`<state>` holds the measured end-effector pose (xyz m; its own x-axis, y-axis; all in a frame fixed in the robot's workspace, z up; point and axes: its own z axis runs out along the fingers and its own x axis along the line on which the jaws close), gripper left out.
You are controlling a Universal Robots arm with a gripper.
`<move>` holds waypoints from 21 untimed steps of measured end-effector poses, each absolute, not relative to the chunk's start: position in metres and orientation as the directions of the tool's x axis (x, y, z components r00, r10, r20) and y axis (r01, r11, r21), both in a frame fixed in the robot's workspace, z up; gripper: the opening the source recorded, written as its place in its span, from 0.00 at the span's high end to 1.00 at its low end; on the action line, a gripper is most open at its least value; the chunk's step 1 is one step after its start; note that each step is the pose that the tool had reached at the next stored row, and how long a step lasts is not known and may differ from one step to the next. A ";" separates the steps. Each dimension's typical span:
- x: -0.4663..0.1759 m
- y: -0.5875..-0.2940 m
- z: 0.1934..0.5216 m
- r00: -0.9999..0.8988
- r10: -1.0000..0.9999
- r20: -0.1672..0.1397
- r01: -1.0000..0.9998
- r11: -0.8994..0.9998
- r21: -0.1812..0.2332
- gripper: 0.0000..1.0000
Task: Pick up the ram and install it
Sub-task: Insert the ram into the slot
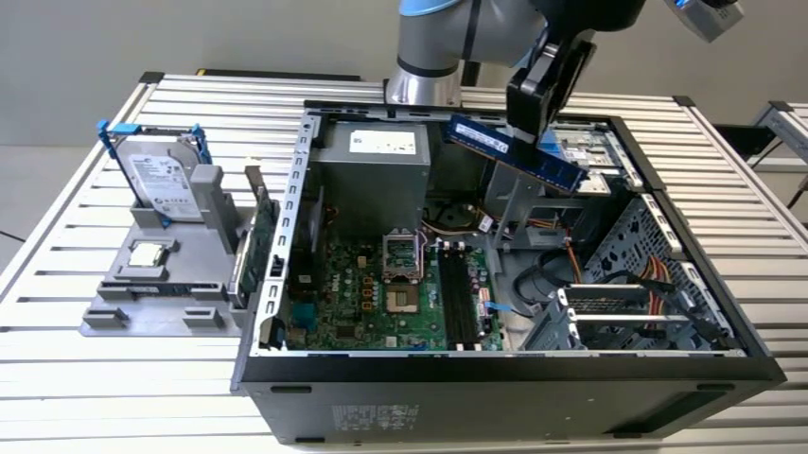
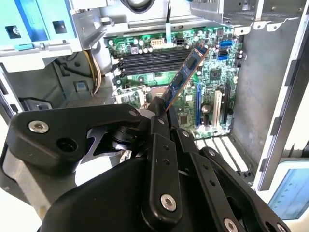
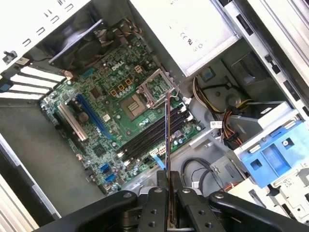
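Overhead, the tool (image 1: 527, 128) clamps the blue ram (image 1: 565, 173) above the open case (image 1: 505, 402), label print unreadable.

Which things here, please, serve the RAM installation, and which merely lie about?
Job: long blue RAM stick; black gripper, jaws shut on it; black memory slots.
Lying about: silver hard drive in blue frame; green circuit card.

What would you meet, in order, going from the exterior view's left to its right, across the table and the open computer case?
hard drive → green circuit card → processor socket → the ram, clamped in the gripper → perforated drive cage
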<state>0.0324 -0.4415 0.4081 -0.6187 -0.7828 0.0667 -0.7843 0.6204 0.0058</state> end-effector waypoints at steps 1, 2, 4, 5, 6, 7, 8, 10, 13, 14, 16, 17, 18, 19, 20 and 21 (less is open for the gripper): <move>0.032 -0.441 0.408 -0.623 -0.780 0.067 -0.781 0.624 0.006 1.00; 0.032 -0.441 0.408 -0.625 -0.778 0.067 -0.779 0.626 0.006 1.00; 0.032 -0.441 0.408 -0.626 -0.777 0.067 -0.778 0.628 0.006 1.00; 0.032 -0.441 0.408 -0.626 -0.777 0.067 -0.778 0.628 0.006 1.00; 0.032 -0.441 0.408 -0.626 -0.777 0.067 -0.778 0.628 0.006 1.00; 0.032 -0.441 0.408 -0.626 -0.777 0.067 -0.778 0.628 0.006 1.00; 0.032 -0.441 0.408 -0.626 -0.777 0.067 -0.778 0.628 0.006 1.00; 0.032 -0.441 0.408 -0.626 -0.777 0.067 -0.778 0.628 0.006 1.00; 0.032 -0.441 0.408 -0.627 -0.776 0.067 -0.778 0.629 0.006 1.00; 0.032 -0.441 0.408 -0.627 -0.776 0.067 -0.777 0.629 0.006 1.00; 0.032 -0.441 0.408 -0.628 -0.775 0.067 -0.777 0.630 0.006 1.00; 0.032 -0.441 0.408 -0.628 -0.775 0.067 -0.777 0.630 0.006 1.00; 0.032 -0.441 0.408 -0.628 -0.775 0.067 -0.777 0.630 0.006 1.00; 0.032 -0.441 0.408 -0.628 -0.775 0.067 -0.777 0.630 0.006 1.00; 0.032 -0.441 0.408 -0.629 -0.774 0.067 -0.776 0.631 0.006 1.00; 0.032 -0.441 0.408 -0.631 -0.773 0.067 -0.774 0.633 0.006 1.00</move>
<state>0.0324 -0.4414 0.4081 -0.6312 -0.7727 0.0668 -0.7742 0.6329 0.0058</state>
